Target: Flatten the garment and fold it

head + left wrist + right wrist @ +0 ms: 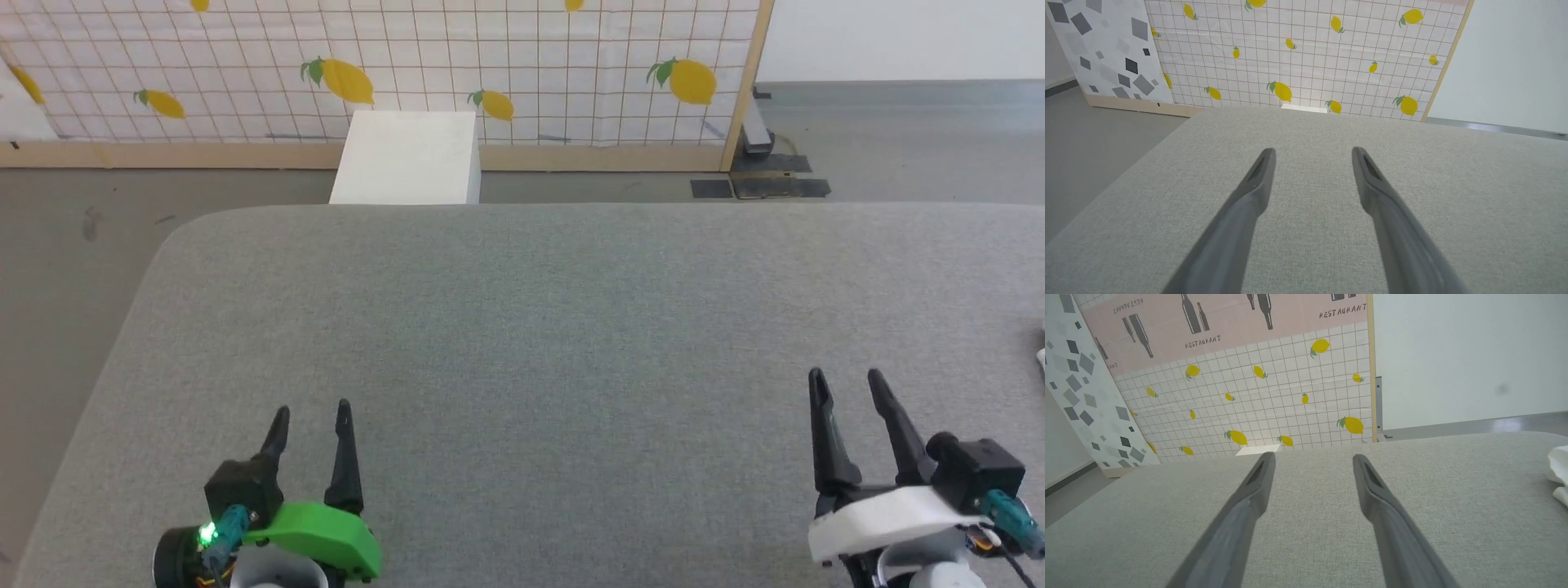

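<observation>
**Q:** Claws first — what are they holding?

**A:** Nothing. Your left claw [313, 406] sits at the near left of the table [522, 327] and your right claw [845, 373] at the near right. Both are spread wide, with only grey cloth showing between the fingers. They hover above the table and well apart, which I'd read as a ready pose that leaves the middle free for laying fabric out.

**Q:** And the shirt?

**A:** Off to your right. It is a white crumple [1560, 469] lying on the table beyond the right claw, cut off by the picture's edge. How it is bunched, I can't tell.

**Q:** How much room do I have?

**A:** Plenty between the claws and ahead of them. Watch the left side, though — the table's edge slants in near the left claw, with floor below it. The far edge curves round at its left corner. A white box [406, 155] stands just past that edge, in front of the lemon screen [490, 65]. I'd judge the right claw the one to reach first, then drag the shirt toward the centre.
</observation>
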### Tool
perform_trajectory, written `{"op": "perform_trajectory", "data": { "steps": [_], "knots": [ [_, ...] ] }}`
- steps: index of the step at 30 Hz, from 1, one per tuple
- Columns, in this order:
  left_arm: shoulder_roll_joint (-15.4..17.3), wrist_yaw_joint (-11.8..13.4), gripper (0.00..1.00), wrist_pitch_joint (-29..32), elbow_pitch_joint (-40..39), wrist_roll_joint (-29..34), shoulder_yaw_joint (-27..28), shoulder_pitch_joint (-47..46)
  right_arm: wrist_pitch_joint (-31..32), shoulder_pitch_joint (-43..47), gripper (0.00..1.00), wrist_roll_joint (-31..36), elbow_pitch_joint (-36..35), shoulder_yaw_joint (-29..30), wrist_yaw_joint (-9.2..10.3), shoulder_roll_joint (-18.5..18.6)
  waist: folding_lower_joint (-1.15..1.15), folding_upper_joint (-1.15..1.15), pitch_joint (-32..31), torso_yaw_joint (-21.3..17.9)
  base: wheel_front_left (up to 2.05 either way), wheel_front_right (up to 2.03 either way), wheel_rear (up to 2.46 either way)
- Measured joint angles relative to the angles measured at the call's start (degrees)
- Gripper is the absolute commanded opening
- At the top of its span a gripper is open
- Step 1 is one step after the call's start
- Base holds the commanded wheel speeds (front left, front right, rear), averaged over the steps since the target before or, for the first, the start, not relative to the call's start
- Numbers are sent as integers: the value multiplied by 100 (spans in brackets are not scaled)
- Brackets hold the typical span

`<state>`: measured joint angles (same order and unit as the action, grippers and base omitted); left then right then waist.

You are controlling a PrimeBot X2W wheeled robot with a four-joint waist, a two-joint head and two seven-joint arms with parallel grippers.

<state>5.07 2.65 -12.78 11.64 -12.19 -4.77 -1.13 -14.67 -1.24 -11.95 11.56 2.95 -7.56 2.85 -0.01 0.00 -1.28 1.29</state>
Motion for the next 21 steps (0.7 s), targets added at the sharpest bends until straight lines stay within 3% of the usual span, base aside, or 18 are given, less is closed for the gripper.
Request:
{"op": "perform_trajectory", "data": {
  "steps": [7, 8, 21],
  "knots": [
    [-37, 43, 100, -93, 223, -59, -45, -1, 0, 108, 100, -2, 135, 10, 0, 0, 0, 0, -41, 11, 0, 0, 0],
    [-44, 43, 0, -94, 238, -59, -53, -1, 0, 109, 0, -2, 145, 9, 0, 0, 0, 0, -46, 8, 0, 0, 0],
    [-46, 42, 0, -31, 201, -33, -35, -4, 64, 109, 0, 21, 107, 0, 0, 0, 0, 0, -39, -2, 0, 0, 0]
  ]
}}
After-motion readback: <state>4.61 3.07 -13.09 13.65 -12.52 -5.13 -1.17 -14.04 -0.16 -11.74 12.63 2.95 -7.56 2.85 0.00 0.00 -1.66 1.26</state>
